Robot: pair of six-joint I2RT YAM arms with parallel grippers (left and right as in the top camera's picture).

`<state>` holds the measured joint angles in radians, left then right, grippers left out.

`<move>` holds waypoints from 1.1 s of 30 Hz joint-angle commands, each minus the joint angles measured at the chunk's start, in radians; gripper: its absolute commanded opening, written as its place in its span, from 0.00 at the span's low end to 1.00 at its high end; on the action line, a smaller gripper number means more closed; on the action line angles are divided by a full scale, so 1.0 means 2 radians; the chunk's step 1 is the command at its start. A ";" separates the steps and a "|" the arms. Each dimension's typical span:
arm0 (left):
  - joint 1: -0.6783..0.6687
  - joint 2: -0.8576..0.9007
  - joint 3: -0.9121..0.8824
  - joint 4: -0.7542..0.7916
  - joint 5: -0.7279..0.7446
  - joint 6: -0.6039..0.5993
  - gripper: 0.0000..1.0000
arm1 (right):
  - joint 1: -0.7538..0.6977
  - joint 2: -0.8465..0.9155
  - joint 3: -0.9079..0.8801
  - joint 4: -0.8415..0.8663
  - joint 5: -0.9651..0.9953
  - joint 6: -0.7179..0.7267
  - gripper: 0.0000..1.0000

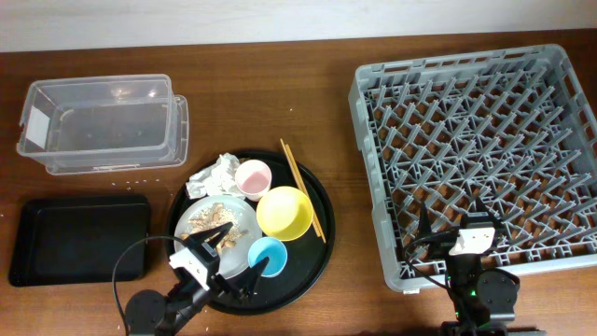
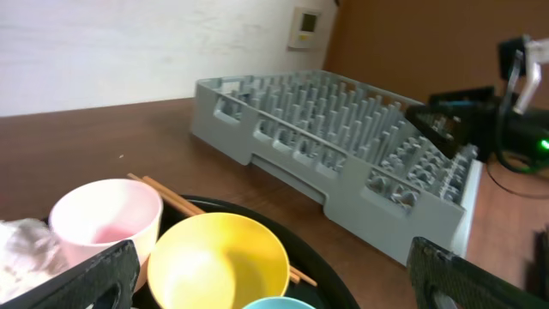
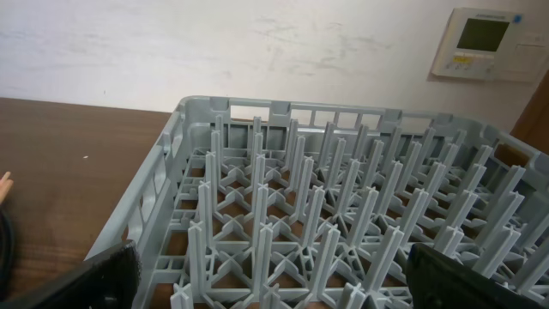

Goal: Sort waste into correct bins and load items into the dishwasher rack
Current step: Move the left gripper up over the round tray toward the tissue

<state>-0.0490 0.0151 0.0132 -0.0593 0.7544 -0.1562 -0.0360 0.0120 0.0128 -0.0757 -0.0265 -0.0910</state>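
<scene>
On a round black tray point(image 1: 321, 245) lie a crumpled white napkin point(image 1: 215, 175), a pink cup point(image 1: 253, 178), a yellow bowl point(image 1: 284, 212), a light-blue cup point(image 1: 268, 256), wooden chopsticks point(image 1: 303, 191) and a pale plate point(image 1: 244, 217) with beige food scraps point(image 1: 215, 217). My left gripper point(image 1: 233, 257) hangs open over the tray's near side, just short of the blue cup; its view shows the yellow bowl point(image 2: 219, 262) and pink cup point(image 2: 107, 219) ahead. Over the near edge of the grey dishwasher rack point(image 1: 476, 140) my right gripper point(image 1: 464, 226) stands open above the pegs point(image 3: 317, 215), holding nothing.
A clear tub point(image 1: 103, 126) with a white label sits at the back left, with a shallow black rectangular tray point(image 1: 79, 238) in front of it. Bare wood lies between the round tray and the rack. The right arm point(image 2: 506, 112) shows beyond the rack in the left wrist view.
</scene>
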 commanded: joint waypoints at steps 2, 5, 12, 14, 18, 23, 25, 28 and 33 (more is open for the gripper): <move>0.002 -0.001 0.007 0.001 -0.049 -0.030 0.99 | -0.002 -0.004 -0.004 -0.002 0.002 -0.003 0.99; 0.002 -0.001 0.016 -0.009 -0.080 -0.030 0.99 | -0.002 -0.004 -0.004 -0.002 0.002 -0.003 0.99; 0.002 -0.001 0.055 -0.129 -0.202 -0.022 0.99 | -0.002 -0.004 -0.004 -0.002 0.002 -0.003 0.99; 0.002 0.000 0.071 -0.159 -0.229 -0.011 0.99 | -0.002 -0.004 -0.004 -0.002 0.002 -0.003 0.99; 0.002 0.005 0.084 -0.151 -0.218 -0.011 0.99 | -0.002 -0.004 -0.004 -0.002 0.002 -0.003 0.99; 0.002 0.005 0.084 -0.119 -0.177 -0.011 0.99 | -0.002 -0.004 -0.004 -0.002 0.002 -0.003 0.99; 0.002 0.005 0.084 -0.119 -0.175 -0.011 0.99 | -0.002 -0.004 -0.004 -0.002 0.002 -0.003 0.99; 0.002 0.005 0.084 -0.119 -0.175 -0.011 0.99 | -0.002 -0.004 -0.004 -0.002 0.002 -0.003 0.99; 0.002 0.005 0.089 -0.119 -0.184 -0.011 0.99 | -0.002 -0.004 -0.004 -0.002 0.002 -0.003 0.99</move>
<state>-0.0490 0.0223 0.1593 -0.3019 0.3889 -0.1978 -0.0360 0.0120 0.0128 -0.0757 -0.0265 -0.0902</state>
